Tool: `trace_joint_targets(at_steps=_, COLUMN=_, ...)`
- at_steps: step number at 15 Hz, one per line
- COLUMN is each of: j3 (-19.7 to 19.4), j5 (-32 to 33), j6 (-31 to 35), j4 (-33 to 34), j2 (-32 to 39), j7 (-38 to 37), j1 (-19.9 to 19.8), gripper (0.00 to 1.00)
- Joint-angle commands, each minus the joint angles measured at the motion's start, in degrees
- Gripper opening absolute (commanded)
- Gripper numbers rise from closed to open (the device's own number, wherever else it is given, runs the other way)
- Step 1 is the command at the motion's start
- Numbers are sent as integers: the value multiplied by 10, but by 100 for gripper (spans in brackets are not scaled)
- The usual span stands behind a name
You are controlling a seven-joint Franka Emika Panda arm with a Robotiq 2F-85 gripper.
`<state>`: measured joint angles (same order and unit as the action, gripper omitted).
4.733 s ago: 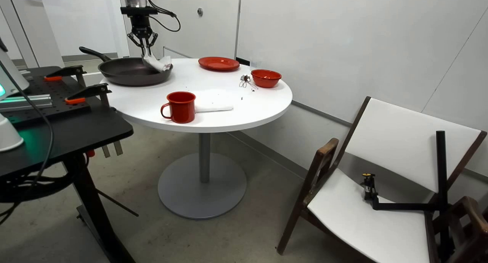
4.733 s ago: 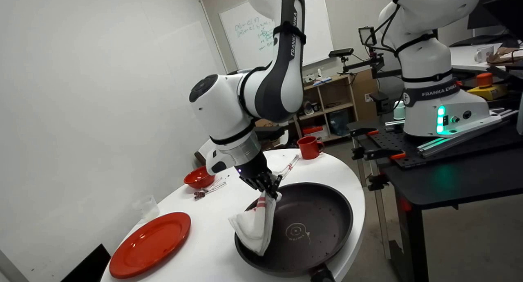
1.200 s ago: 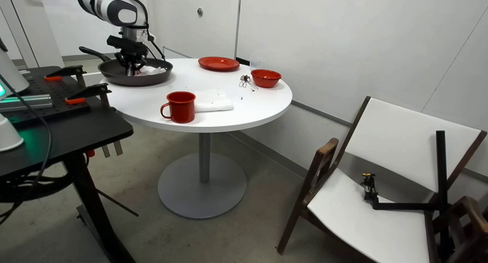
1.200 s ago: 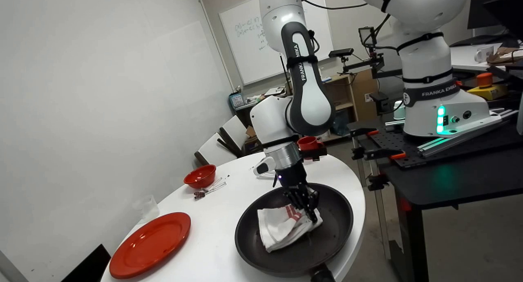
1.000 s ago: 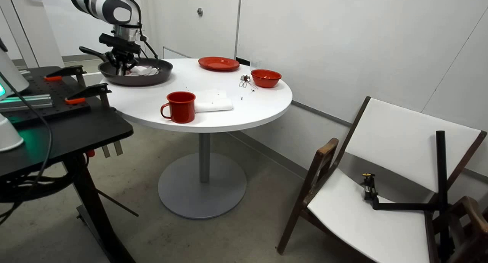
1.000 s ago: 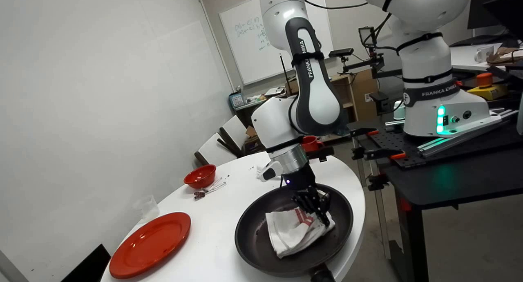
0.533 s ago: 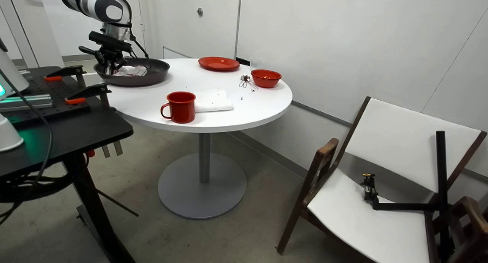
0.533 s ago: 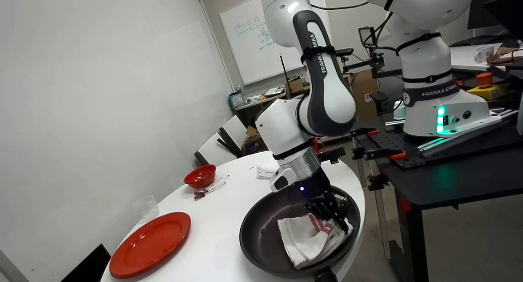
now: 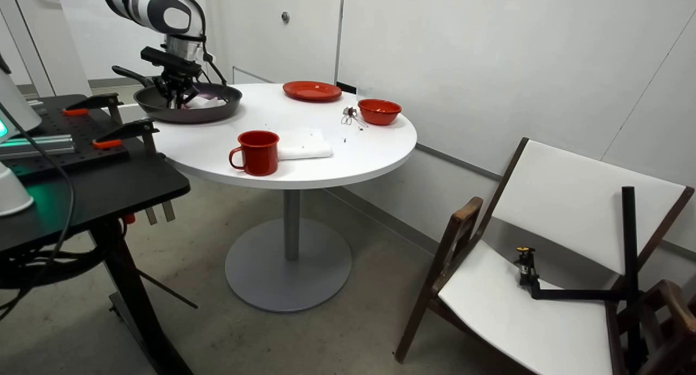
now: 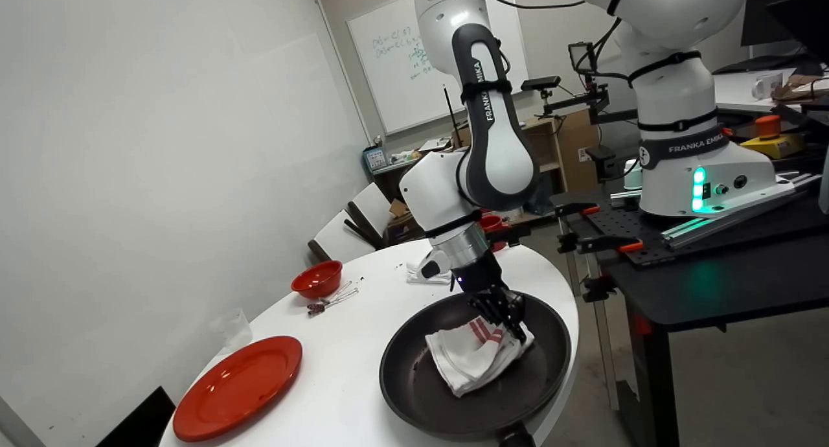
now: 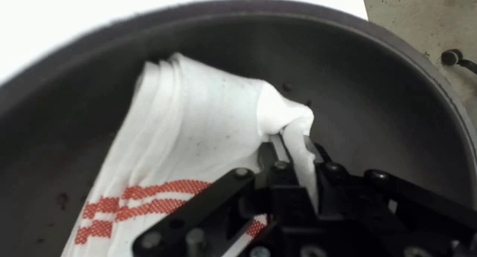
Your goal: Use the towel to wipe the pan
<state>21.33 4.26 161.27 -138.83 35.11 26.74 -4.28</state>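
The dark pan [image 10: 424, 401] lies on the white round table, its handle [image 9: 129, 75] pointing to the back left in an exterior view. A white towel with red stripes [image 10: 463, 356] lies bunched and folded inside the pan, on its floor. It also shows in the wrist view [image 11: 212, 115]. My gripper [image 10: 517, 330] is low inside the pan and shut on a fold of the towel. In the wrist view the fold stands between the two fingertips [image 11: 294, 141]. Small dark specks show on the towel and pan floor. Part of the towel is hidden under the gripper.
On the table [image 9: 359, 152] stand a red mug [image 9: 260, 155], a folded white cloth [image 9: 305, 145] beside it, a red bowl [image 9: 379, 112], a whisk-like utensil [image 9: 349, 113] and a red plate [image 9: 312, 91]. A clear cup [image 10: 234, 330] stands near the wall.
Earlier the towel hung over the pan's rim; now it lies inside. The gripper dragged it toward the robot base side, shifting the pan slightly, then moved back toward the pan's middle.
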Motion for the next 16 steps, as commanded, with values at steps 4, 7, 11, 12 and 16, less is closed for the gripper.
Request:
trace_joint_targets(at_steps=4, j3=-15, j5=-8, j6=8, j4=-26, j2=-20, j7=-12, j1=-31, gripper=4)
trace_joint_targets(at_steps=7, j3=-27, j5=-1, j6=11, j4=-21, j2=-30, j7=-23, j1=-16, gripper=4)
trace_joint_targets(at_steps=11, j3=-68, j5=20, j6=11, j4=-3, j2=-46, j7=-49, j1=25, gripper=4)
trace_joint_targets(at_steps=12, j3=-74, j5=25, j6=11, j4=2, j2=-47, j7=-52, j1=33, gripper=4)
trace_joint_targets(at_steps=16, j3=-104, j5=51, j6=7, j4=25, j2=-48, j7=-70, j1=76, gripper=4)
